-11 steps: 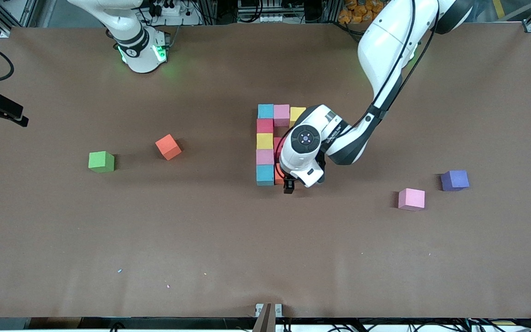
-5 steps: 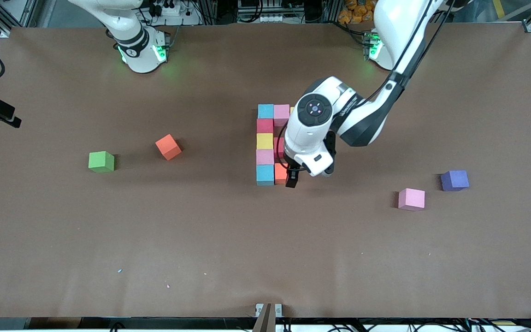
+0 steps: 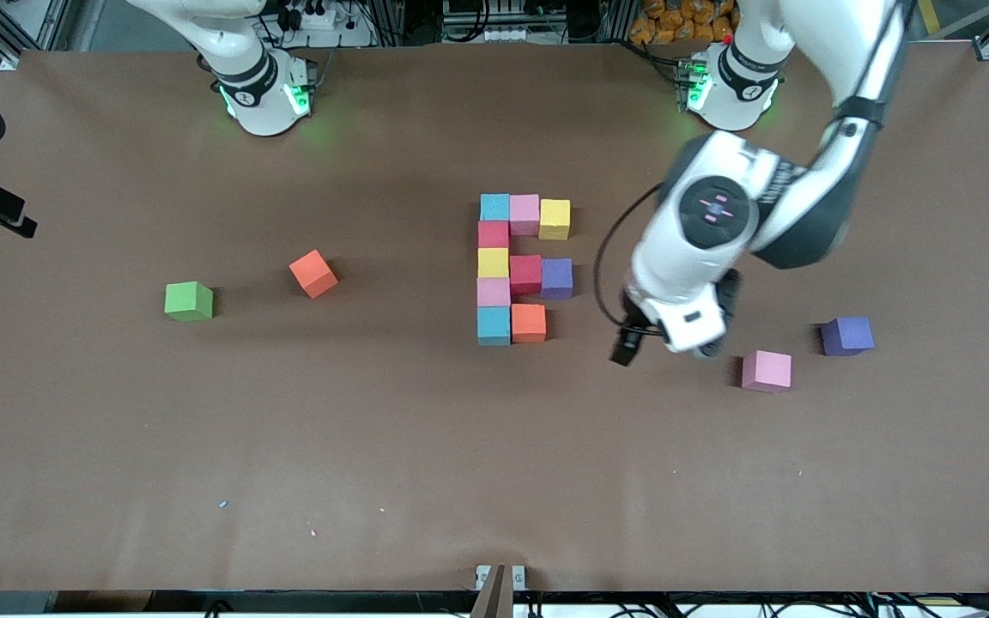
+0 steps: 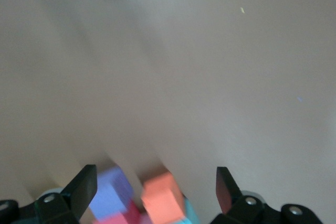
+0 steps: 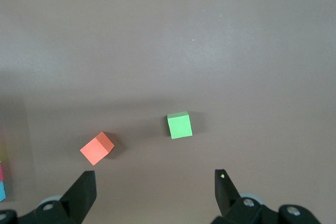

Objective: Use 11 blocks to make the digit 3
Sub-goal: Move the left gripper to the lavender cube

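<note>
A: How far along is the digit (image 3: 522, 268)?

B: Ten blocks are in it, by my count: a column of five, a top bar of three, a middle bar of three, and a bottom bar with only two, cyan and orange (image 3: 529, 323). One more at the end of the bottom bar would finish it, so I judge it one block short.

A: Where's the left gripper (image 3: 642, 345)?

B: In the air over bare table (image 3: 426, 446), with the digit off to one side of it and the loose pink block (image 3: 767, 371) just off to the other; the loose purple block (image 3: 847, 336) lies a little past the pink. Its jaws are wide apart and hold nothing.

A: And the right gripper (image 5: 155, 187)?

B: Waiting, at the left edge of the front view, spread wide and empty. Ahead of it lie a stray orange block (image 5: 97, 148) and the green cube (image 5: 179, 125).

A: What does each view add?

B: Only the front view shows the whole figure. The left wrist view catches just its near corner between the fingers (image 4: 84, 187), blurred, plus a pink edge at the frame's rim. The right wrist view alone shows that gripper's spread.
</note>
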`<state>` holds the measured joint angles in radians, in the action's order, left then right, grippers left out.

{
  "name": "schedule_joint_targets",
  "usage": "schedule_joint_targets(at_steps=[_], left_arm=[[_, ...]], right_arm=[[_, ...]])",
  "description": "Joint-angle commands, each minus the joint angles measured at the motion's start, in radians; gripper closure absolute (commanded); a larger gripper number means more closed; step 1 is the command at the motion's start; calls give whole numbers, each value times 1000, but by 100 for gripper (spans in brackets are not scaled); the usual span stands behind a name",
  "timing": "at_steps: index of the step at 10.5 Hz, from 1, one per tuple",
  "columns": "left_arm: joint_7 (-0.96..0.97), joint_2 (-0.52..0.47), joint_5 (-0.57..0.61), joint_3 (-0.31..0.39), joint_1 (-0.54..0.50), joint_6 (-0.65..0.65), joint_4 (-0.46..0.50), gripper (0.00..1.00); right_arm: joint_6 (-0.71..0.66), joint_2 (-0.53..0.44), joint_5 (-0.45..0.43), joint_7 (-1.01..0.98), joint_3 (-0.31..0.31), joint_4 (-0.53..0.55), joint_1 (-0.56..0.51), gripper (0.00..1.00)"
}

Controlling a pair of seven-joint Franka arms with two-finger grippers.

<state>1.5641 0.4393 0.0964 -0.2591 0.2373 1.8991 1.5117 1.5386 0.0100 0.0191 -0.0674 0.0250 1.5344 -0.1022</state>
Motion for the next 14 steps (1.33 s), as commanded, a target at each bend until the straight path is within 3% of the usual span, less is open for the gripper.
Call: schedule_joint_targets(at_steps=[1,5,6,8,14], left_arm=[[-296,-22,8,-14,-158,-60,45,0],[-762,4,13,-12,-357,-58,64,0],[-792,13,20,-9,-360,-45,67,0],[-843,45,148,-12,-362,-31,65,0],[-904,116,166,-12,-363,26,59,0]], right_arm=[[-6,4,16,-8,-13,-20,-22,0],[-6,4,16,-8,-13,-22,-24,0],[-6,4,16,-8,-13,-22,-22,0],[-5,4,16,-9,-13,-22,-24,0],[-5,5,16,-11,-13,-28,-28,0]])
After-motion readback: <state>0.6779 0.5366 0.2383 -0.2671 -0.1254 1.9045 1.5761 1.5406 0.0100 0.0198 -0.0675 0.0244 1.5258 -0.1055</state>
